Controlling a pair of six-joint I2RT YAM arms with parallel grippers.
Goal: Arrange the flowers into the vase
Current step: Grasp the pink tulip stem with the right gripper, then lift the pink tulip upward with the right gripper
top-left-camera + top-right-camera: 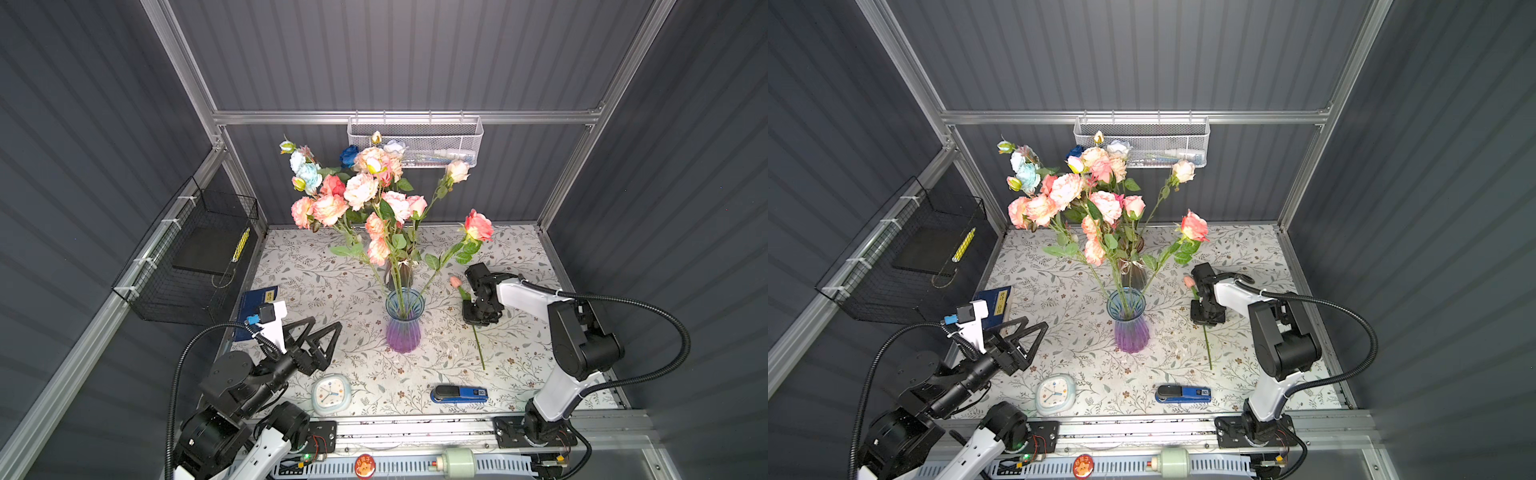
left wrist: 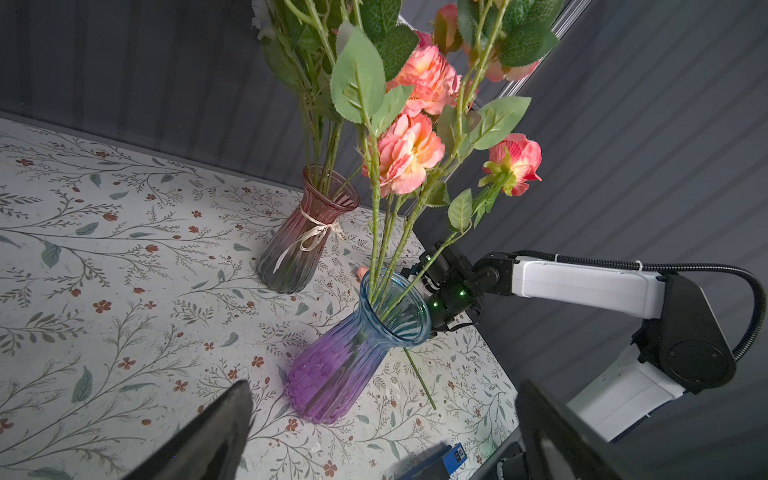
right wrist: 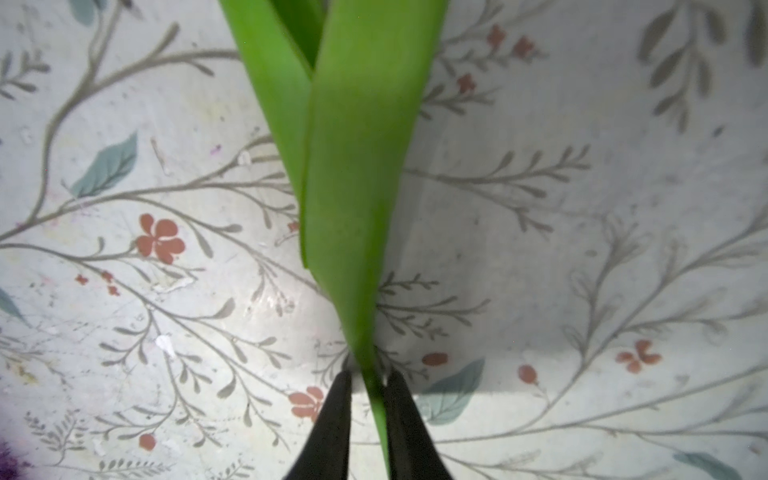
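- A single pink-budded tulip (image 1: 478, 349) lies flat on the floral bench (image 1: 311, 270), just to the right of the blue-and-purple glass vase (image 1: 402, 320). Its long axis runs front to back, bud toward the rear wall and cut end toward the front edge.
- The right hand (image 1: 478, 320) is pressed down over the upper stem, close under the leaves. It is much the nearer of the two, and the vase mouth stands to its left.
- In the right wrist view, the right hand (image 3: 368, 382) brackets the stem in a narrow slot. One fingertip (image 3: 401, 415) lies against the green and a sliver of bench shows beside the other, so a firm grasp cannot be confirmed.
- The left hand (image 1: 326, 322) hangs fully spread and empty, left of the vase and well apart from the tulip.
- Several roses (image 1: 478, 224) already stand in the vase.
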